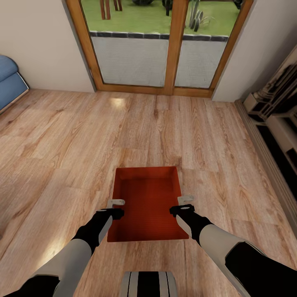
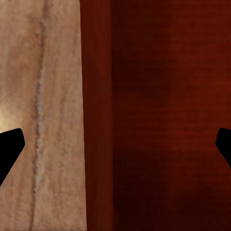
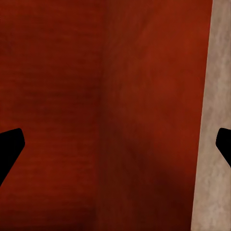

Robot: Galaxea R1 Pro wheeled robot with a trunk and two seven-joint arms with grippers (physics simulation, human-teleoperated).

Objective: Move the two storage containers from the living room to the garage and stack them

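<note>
One orange-red storage container (image 1: 147,206) rests on the light wood-plank flooring of the living room, directly in front of me. My left gripper (image 1: 116,207) hangs over the container's left wall, and my right gripper (image 1: 184,204) hangs over its right wall. In the left wrist view the left gripper (image 2: 115,144) is open, its dark fingertips (image 2: 9,151) wide apart, one outside over the wood and one over the container's inside (image 2: 168,96). The right gripper (image 3: 115,144) straddles the right wall (image 3: 154,120) the same way and is open. Neither holds anything.
A wood-framed glass door (image 1: 165,45) closes the far wall, with lawn beyond it. A blue sofa (image 1: 9,80) sits at the far left. A dark low unit with shelves (image 1: 276,119) runs along the right wall. Wood flooring (image 1: 74,136) spreads around the container.
</note>
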